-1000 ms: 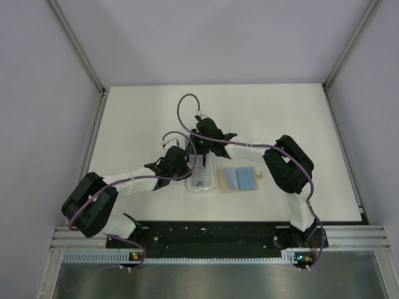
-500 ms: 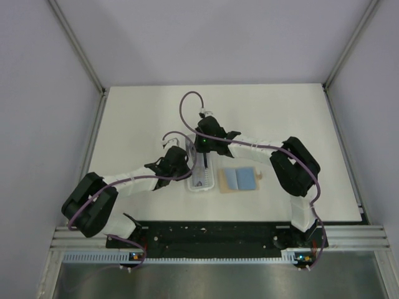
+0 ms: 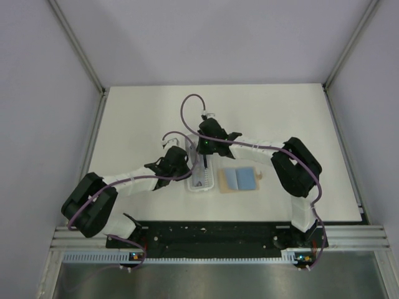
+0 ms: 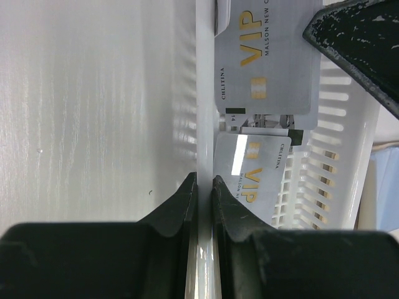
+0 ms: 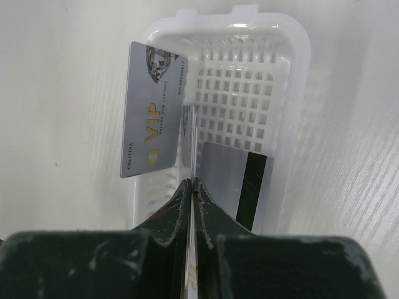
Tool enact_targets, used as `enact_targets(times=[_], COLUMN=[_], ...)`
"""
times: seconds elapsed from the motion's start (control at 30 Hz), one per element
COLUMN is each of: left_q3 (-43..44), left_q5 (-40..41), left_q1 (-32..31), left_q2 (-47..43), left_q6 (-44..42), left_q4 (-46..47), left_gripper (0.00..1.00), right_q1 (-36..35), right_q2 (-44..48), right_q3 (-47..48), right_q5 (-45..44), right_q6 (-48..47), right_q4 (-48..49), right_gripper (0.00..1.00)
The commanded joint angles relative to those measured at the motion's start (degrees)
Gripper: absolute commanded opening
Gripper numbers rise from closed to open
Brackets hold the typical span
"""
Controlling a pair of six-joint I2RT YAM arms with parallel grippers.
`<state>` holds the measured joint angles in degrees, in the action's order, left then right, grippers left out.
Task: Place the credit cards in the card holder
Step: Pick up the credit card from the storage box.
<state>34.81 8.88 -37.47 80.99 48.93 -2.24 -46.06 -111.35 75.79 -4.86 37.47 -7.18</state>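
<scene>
In the tray [image 5: 293, 75], right hand [image 5: 193, 182] pinched on a credit card [image 5: 194, 148]

Silver credit cards [image 4: 265, 56] carried gold "VIP" lettering. One also read "CHLTINA" and "MALSON NEW C" – cut off at the edge. Its small number line – too small to read.

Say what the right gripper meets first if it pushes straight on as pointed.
Probably the lattice floor of the tray: the right gripper, shut on an edge-on card, points into it between the VIP card and the black-striped card. Depth unclear.
</scene>
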Motion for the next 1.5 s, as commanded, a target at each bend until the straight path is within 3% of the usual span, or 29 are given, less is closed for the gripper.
enact_targets(times=[0.0, 0.2, 0.33, 0.67, 0.7, 0.83, 1.27, 1.47], left_q3=[0.3, 1.3, 1.6, 3.3, 3.5, 4.2, 5.6, 5.2], left_q5=[1.0, -0.7, -1.8, -4.7, -5.2, -5.8, -3.5, -5.5], left_q1=[-0.1, -0.1, -0.1, -0.1, -0.1, -0.1, -0.1, 0.0], left_q2=[-0.8, -1.4, -3.0, -9.8, -10.2, -11.2, -12.2, -13.7], left_q6=[-0.8, -2.1, -2.2, -4.1, -4.3, -5.0, -5.4, -5.0], left_q4=[-3.5, -3.6, -3.5, -4.8, -4.8, -5.5, -6.5, -2.5], left_gripper=[0.0, 0.0, 0.11, 0.24, 0.3, 0.37, 0.4, 0.41], right_q1=[0.0, 0.4, 1.4, 4.1, 4.3, 4.7, 6.0, 8.6], right_q2=[4.2, 7.9, 10.7, 14.0, 14.2, 15.1, 19.2, 23.0], right_q3=[-0.6, -2.3, -5.0, -11.0, -11.7, -14.2, -18.9, -25.2], right_q5=[0.1, 2.7, 4.7, 12.0, 12.9, 14.5, 14.9, 18.7], right_q6=[-0.9, -0.8, -0.1, 2.2, 2.3, 3.4, 5.3, 9.4], right_q4=[0.9, 3.1, 5.0, 11.1, 12.2, 15.3, 16.7, 22.2], right_gripper=[0.0, 0.0, 0.0, 0.0, 0.0, 0.0, 0.0, 0.0])
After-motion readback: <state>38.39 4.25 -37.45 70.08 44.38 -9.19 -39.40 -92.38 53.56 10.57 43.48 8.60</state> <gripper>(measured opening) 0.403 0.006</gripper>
